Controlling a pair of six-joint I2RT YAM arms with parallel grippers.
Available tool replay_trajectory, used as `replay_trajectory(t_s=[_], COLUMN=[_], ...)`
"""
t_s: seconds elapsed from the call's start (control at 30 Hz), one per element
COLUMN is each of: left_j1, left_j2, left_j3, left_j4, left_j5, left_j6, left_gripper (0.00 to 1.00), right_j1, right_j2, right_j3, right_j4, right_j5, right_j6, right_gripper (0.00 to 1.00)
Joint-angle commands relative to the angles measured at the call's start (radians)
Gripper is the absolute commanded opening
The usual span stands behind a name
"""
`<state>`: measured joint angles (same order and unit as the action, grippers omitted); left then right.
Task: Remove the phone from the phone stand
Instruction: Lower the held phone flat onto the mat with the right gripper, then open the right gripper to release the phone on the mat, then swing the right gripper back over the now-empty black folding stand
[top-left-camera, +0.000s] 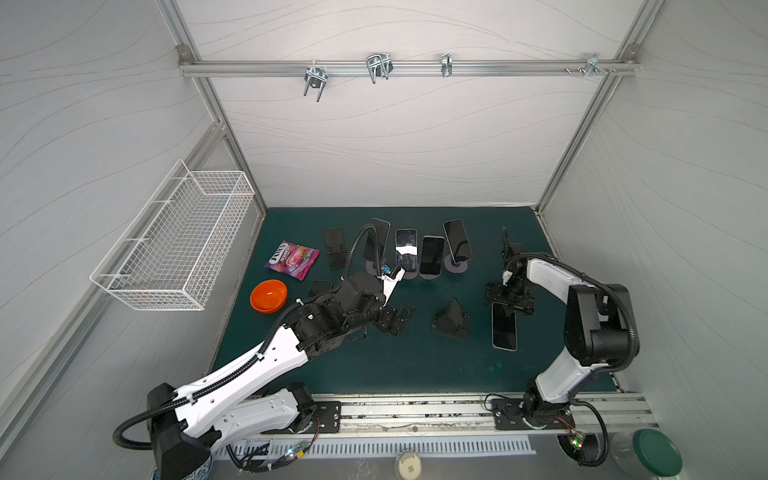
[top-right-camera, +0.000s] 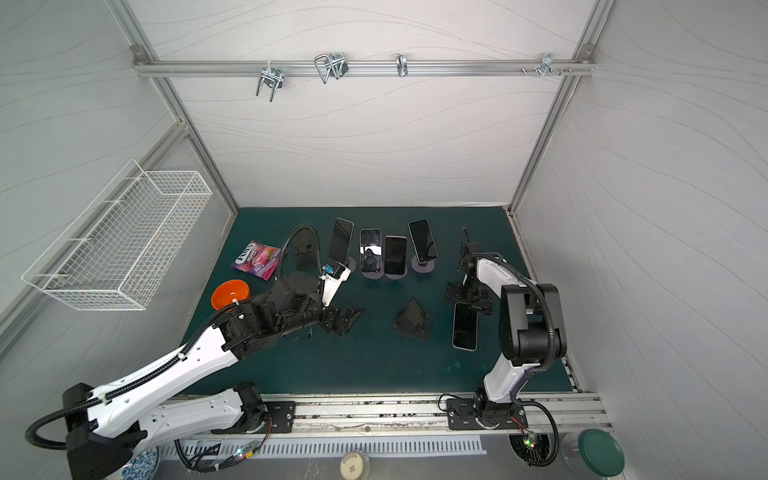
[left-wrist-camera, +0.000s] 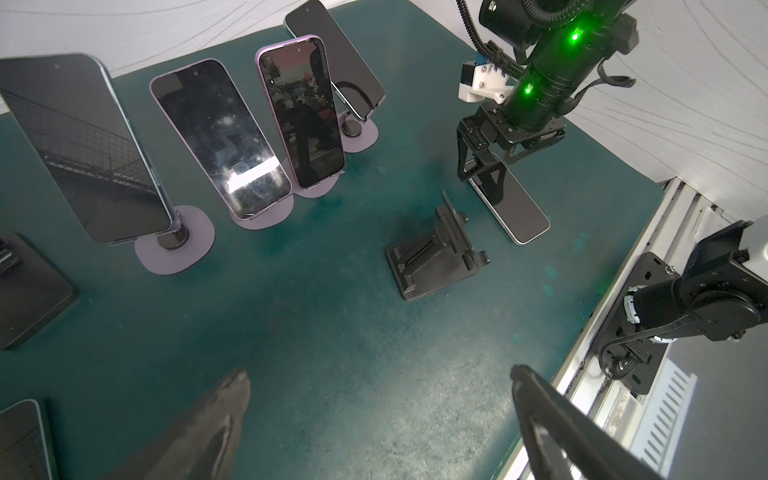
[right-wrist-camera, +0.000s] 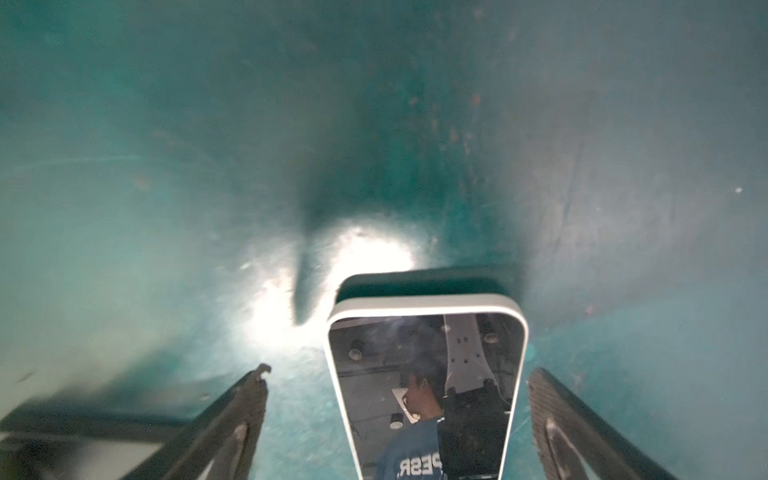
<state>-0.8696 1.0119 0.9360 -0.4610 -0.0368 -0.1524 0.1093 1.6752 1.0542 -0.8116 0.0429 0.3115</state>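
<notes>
Teal-green rubber mat (top-left-camera: 374, 365) covered the table. On its right side lay the task's white-edged smartphone w/ dark glass (top-left-camera: 504, 326), flat, screen up, on no stand. Low over the phone's far end hung the right gripper (top-left-camera: 508, 296), jaws spread wide. In the right wrist view the smartphone (right-wrist-camera: 428, 374) sat btwn the two black fingers (right-wrist-camera: 249, 399) w/ mat showing on ea. side, so nothing was gripped.

Near the smartphone, but apart from it, stood a black folding phone stand (top-left-camera: 451, 320), nothing on it; the left wrist view showed its bare cradle (left-wrist-camera: 436, 257).

Towards mid-table, the left gripper (left-wrist-camera: 378, 372) was also wide open, only mat btwn its tips.

At the back, four dark-screened phones (top-left-camera: 431, 254) leaned in a row on lilac round-based stands (left-wrist-camera: 174, 249).

Further left sat a purple candy bag (top-left-camera: 292, 259) & an orange plastic bowl (top-left-camera: 269, 296). A white wire basket (top-left-camera: 174, 241) hung on the left wall.
</notes>
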Motion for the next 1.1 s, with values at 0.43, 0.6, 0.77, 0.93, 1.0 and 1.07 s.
replay_trajectory(t_s=[0.43,0.6,0.77,0.93,1.0,1.07], left_j1=[-0.004,-0.003,-0.003,-0.003,-0.004,-0.003], left_j2=[0.052,0.031,0.04,0.057,0.069,0.08], left_j3=[0.051,0.02,0.014,0.01,0.015,0.023], left_j4=[0.071,0.076,0.083,0.103,0.107,0.107], left_j5=[0.043,0.033,0.038,0.037,0.038,0.04], left_j6=[0.041,0.03,0.024,0.026,0.031,0.039], left_gripper=[0.99,0.99,0.99,0.99,0.99,0.99], right_j1=[0.013,0.063,0.122,0.218,0.257,0.283], right_j2=[-0.2,-0.313,-0.426,-0.543,-0.59,-0.635], right_j3=[0.029,-0.001,-0.027,-0.079,-0.099,-0.114], right_j4=[-0.046,-0.045,-0.025,0.073,0.116,0.155], right_j5=[-0.056,-0.097,-0.137,-0.138,-0.139,-0.149], right_j6=[-0.018,-0.012,-0.004,-0.034,-0.068,-0.097], right_gripper=[0.99,0.99,0.99,0.98,0.97,0.96])
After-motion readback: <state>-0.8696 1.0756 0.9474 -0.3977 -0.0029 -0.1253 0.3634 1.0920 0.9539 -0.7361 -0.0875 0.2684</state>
